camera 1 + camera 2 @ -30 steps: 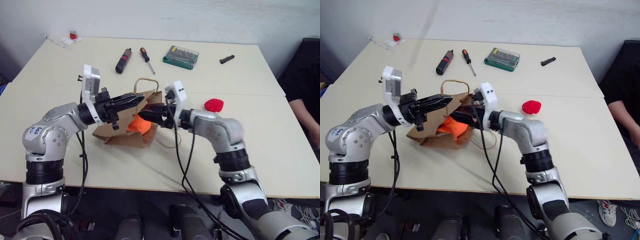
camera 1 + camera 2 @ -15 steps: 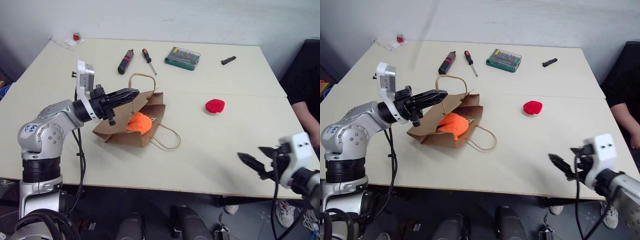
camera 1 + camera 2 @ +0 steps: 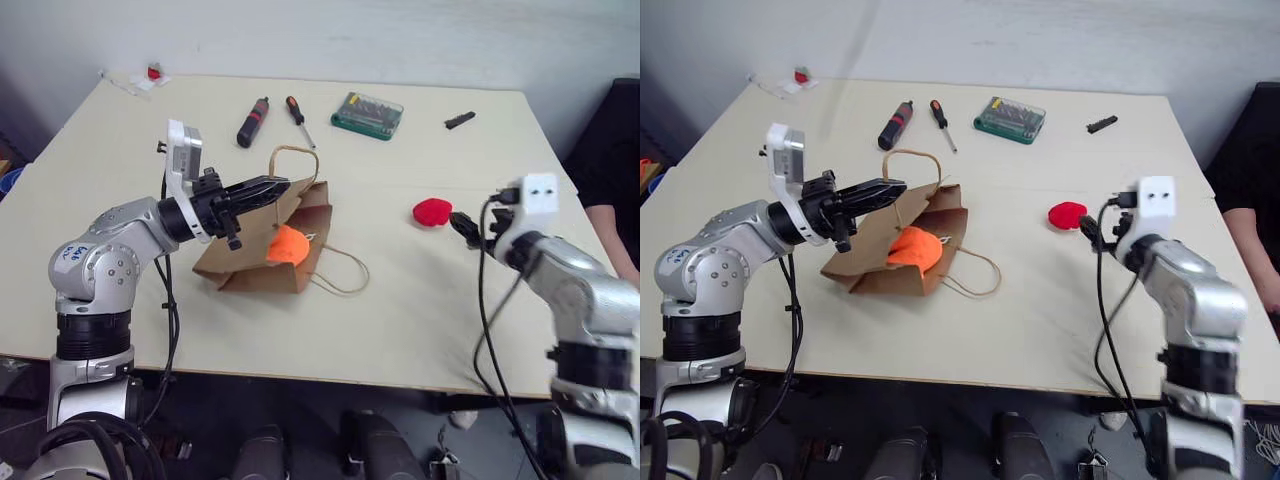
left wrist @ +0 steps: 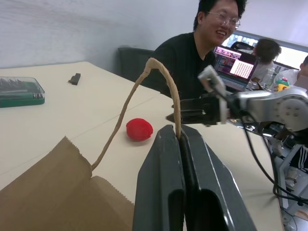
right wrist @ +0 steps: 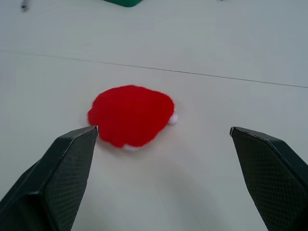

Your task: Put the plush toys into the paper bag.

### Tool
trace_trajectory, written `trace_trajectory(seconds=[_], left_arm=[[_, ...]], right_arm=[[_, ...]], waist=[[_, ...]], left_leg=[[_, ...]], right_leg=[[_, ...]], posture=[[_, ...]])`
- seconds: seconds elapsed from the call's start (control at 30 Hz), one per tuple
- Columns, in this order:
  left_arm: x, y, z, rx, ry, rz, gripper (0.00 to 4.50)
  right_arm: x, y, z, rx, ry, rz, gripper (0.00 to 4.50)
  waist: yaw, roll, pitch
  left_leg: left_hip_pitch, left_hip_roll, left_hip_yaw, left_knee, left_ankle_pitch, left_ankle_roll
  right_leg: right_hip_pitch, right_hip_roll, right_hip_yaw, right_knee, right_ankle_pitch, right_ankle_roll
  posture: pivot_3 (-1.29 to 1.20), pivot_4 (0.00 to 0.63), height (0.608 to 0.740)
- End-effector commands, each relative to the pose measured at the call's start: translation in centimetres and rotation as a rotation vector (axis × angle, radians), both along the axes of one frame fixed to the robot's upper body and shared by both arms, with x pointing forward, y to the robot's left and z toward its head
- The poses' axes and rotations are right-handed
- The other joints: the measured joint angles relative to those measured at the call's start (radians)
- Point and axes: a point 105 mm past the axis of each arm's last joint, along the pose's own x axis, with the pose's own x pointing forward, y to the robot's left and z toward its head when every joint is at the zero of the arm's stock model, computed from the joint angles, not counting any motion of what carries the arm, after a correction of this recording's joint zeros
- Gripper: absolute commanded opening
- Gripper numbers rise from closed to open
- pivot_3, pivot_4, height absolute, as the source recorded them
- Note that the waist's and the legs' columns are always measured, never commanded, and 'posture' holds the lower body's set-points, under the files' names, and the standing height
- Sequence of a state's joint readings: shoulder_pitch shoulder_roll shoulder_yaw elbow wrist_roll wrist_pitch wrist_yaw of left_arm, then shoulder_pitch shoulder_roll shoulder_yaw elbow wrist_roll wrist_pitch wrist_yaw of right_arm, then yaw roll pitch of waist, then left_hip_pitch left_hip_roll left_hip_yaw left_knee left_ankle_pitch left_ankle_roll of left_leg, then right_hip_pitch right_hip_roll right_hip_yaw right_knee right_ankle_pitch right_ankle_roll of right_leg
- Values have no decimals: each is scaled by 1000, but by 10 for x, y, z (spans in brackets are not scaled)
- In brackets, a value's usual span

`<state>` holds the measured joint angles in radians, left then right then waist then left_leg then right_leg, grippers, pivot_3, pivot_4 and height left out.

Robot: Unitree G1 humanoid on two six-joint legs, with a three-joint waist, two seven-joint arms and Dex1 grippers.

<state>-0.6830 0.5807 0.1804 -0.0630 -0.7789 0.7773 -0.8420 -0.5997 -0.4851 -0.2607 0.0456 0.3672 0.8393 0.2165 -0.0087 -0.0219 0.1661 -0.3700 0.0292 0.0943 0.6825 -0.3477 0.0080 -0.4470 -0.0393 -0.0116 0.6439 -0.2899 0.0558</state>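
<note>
The left tool [image 3: 282, 184] is staying clenched on one twisted handle [image 4: 163, 82] of the paper bag [image 3: 250, 262], holding the mouth up — the orange plush toy [image 3: 287, 244] is lying just inside it on the tabletop [image 3: 400, 300]. The right tool [image 5: 163, 139], jaws spread wide and grasping nothing, is pointing at the red plush toy [image 5: 131, 114], which is lying flat just beyond its fingertips [image 5: 77, 144] — nearer the one toward the bag, well apart from that bag.
</note>
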Motion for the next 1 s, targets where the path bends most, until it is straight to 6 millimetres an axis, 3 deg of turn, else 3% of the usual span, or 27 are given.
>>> trace_trajectory(seconds=[0.03, 0.1, 0.23, 0.43, 0.57, 0.63, 0.83, 1.0], left_arm=[[-5, 3, 11, -4, -50, 7, 0], [-7, 2, 9, -2, -50, 8, 0], [-9, 1, 8, -3, -48, 10, 0], [-9, 5, 7, 2, -41, 20, 0], [-9, 9, 8, 8, -34, 31, 0], [-8, 11, 8, 14, -31, 31, 0], [-10, 11, 10, 21, -35, 17, 0], [-13, 5, 8, 19, -39, -8, 0]], right_arm=[[30, 13, -3, 98, 13, -30, 4473], [46, 28, -10, 156, 40, -32, 4473], [61, 44, -22, 192, 62, -40, 3253], [65, 50, -24, 162, 38, -16, 1140], [56, 55, -6, 136, -55, 112, 267], [44, 71, 2, 132, -81, 246, 211], [-24, 156, 17, 208, -20, 748, 211], [-36, 213, 26, 191, -1, 898, 211]], waist=[[-2, 0, 0], [-12, 0, 0], [-27, 1, 0], [-29, 1, 0], [-28, 1, 0], [-28, 1, 0], [-28, 1, 1], [-26, 1, 1]], left_leg=[[0, 0, 0, 0, 0, 0], [0, 0, 0, 0, 0, 0], [0, 0, 0, 0, 0, 0], [0, 0, -1, 0, 0, 0], [0, 0, -1, 0, 0, 0], [0, 0, -1, -1, 0, -1], [0, 1, -2, -1, 0, -1], [0, 1, -2, 0, 0, -1]], right_leg=[[0, 0, 0, 0, 0, 0], [0, 0, 0, 0, 0, 0], [0, -1, -1, 1, 0, 0], [0, -1, -1, 1, 0, 0], [0, -1, -1, 1, 0, 0], [0, -1, -1, 1, 0, 0], [0, -1, -1, 1, 0, 0], [0, -1, -2, 1, 0, 0]], posture=[[0, 150, 740], [0, 150, 740], [0, 150, 740], [0, 150, 740], [0, 150, 740], [0, 150, 740], [0, 150, 740], [0, 150, 740]])
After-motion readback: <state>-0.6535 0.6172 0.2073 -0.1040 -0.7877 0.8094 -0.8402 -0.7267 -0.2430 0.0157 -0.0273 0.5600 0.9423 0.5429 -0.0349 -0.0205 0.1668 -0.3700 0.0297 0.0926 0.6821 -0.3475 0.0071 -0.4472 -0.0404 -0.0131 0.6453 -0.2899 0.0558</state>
